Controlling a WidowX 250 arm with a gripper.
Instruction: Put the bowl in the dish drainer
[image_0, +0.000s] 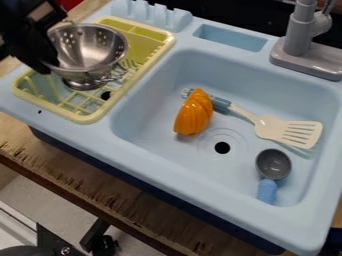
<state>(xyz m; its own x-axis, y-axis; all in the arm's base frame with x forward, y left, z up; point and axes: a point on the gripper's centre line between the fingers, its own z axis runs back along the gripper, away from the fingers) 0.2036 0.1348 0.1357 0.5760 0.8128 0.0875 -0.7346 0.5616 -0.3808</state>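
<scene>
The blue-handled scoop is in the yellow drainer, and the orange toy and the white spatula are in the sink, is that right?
Not quite: the camera view shows the blue-handled scoop in the sink, not the yellow drainer. The orange toy and white spatula are in the sink.

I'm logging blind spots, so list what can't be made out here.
All in the camera view:
Metal bowl, left side: hidden by the end effector.
Yellow drainer, part beneath the bowl: hidden by the bowl.
Spatula, part of its handle: behind the orange piece.
Faucet, top: cut off by the top edge.
</scene>
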